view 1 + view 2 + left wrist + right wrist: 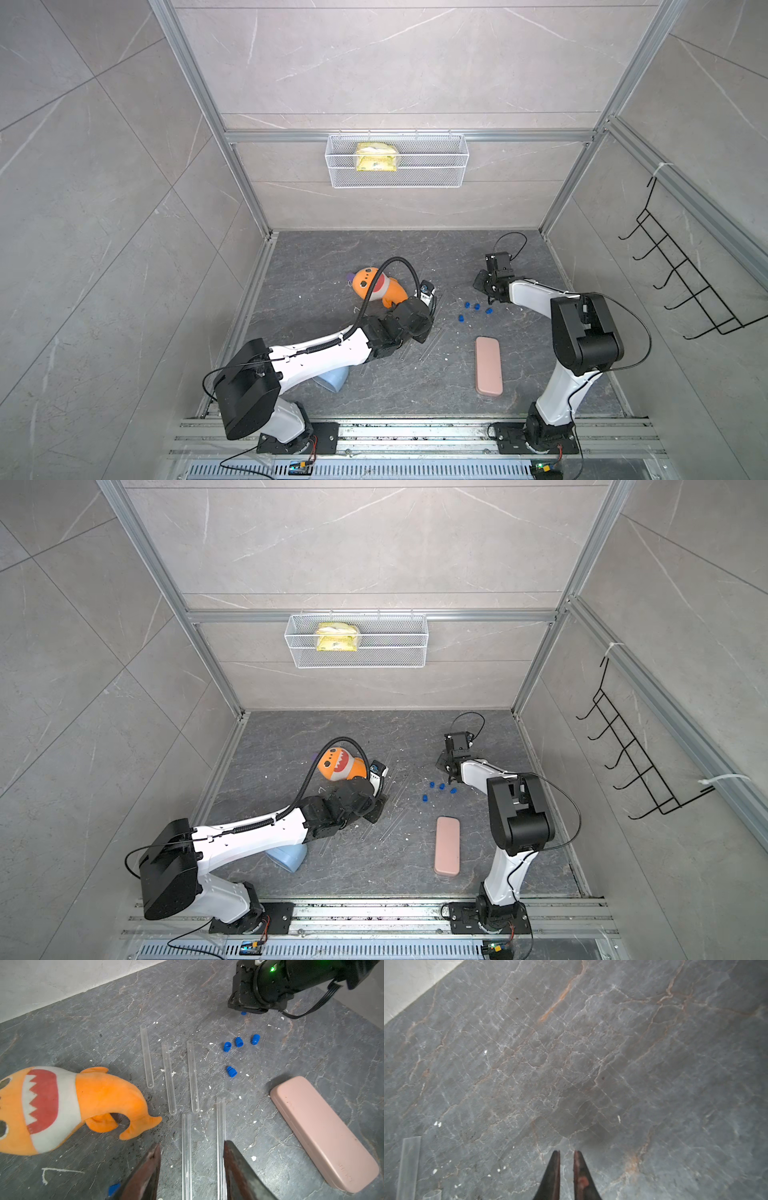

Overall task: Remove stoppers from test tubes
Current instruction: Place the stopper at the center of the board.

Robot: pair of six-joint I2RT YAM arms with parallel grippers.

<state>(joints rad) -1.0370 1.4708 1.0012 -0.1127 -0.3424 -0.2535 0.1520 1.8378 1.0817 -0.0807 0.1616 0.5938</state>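
My left fingers (229, 1151) stand wide, one test tube (186, 1147) between them, its end cut off in my wrist view; both top views barely show it. Loose stoppers (231, 1071) lie right of the worktop (374, 257) centre. My right fingers (556, 1159) are narrow, nothing visible between.

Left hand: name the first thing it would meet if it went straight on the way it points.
Probably the clear test tube lying lengthwise between the left hand's open fingers, with a second tube right beside one finger. How high the hand sits above them is unclear.
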